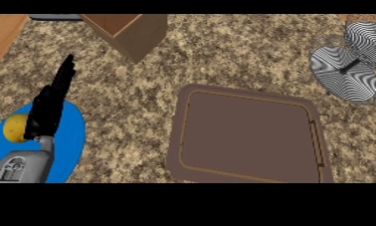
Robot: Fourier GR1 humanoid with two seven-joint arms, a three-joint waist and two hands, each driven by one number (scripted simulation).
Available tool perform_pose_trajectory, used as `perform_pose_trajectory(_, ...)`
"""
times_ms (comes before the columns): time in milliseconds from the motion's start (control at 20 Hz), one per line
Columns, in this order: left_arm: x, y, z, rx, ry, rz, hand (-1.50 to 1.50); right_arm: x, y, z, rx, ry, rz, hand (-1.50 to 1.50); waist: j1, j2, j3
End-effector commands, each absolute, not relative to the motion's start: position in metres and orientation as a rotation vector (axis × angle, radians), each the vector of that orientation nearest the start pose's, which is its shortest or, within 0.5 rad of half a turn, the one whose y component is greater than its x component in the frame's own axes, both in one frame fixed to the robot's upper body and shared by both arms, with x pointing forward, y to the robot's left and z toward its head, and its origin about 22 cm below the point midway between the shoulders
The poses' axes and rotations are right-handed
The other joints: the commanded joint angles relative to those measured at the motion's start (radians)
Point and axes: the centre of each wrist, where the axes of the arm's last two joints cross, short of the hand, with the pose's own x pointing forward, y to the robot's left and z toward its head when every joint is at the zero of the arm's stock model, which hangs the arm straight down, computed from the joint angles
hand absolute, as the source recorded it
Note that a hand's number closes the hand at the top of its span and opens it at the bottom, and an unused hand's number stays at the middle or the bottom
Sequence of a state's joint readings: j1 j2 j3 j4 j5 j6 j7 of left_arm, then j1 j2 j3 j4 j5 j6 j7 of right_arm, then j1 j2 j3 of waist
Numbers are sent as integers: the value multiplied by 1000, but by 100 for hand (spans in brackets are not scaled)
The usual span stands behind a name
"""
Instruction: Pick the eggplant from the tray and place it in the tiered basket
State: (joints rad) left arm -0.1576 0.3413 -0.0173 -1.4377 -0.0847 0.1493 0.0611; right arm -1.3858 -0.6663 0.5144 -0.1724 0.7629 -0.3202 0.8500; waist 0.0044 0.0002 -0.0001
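- Head view, nearest: the left hand [47, 110] is seen at the lower left, fingers straight and close together, pointing away and clamped on nothing. It is held over a blue plate [70, 143], beside a yellow lump [15, 127].
- The right hand is not shown, so its state cannot be told.
- The tray [249, 135] lies to the right of the left hand, near the lower edge. No eggplant can be made out on it or elsewhere on the tabletop [147, 83], so its place and long axis cannot be given.
- Farther off, a box [132, 33] stands at the top centre.
- The basket [337, 70] is set at the far right, beyond the tray's right corner. The right hand's side is judged the nearer to it, as the left hand is kept well apart from it by the tray.
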Motion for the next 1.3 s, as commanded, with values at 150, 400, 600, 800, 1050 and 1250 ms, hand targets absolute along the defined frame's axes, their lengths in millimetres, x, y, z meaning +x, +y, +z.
perform_pose_trajectory(150,281,298,34,434,-1532,-232,0,446,-376,233,-1687,-727,305,150,-6,-1,0)
perform_pose_trajectory(400,270,297,32,413,-1533,-240,0,438,-392,213,-1596,-742,288,150,8,1,1)
perform_pose_trajectory(600,278,293,32,433,-1538,-233,0,444,-379,211,-1374,-767,53,150,-8,-1,1)
perform_pose_trajectory(800,283,293,34,446,-1535,-223,0,432,-391,170,-1373,-737,104,-150,-11,-2,0)
perform_pose_trajectory(1050,272,294,37,422,-1529,-234,0,426,-400,179,-1416,-907,-76,-150,-1,-2,1)
perform_pose_trajectory(1250,264,306,21,431,-1529,-221,0,423,-399,202,-1470,-1022,-161,-150,-13,-6,-1)
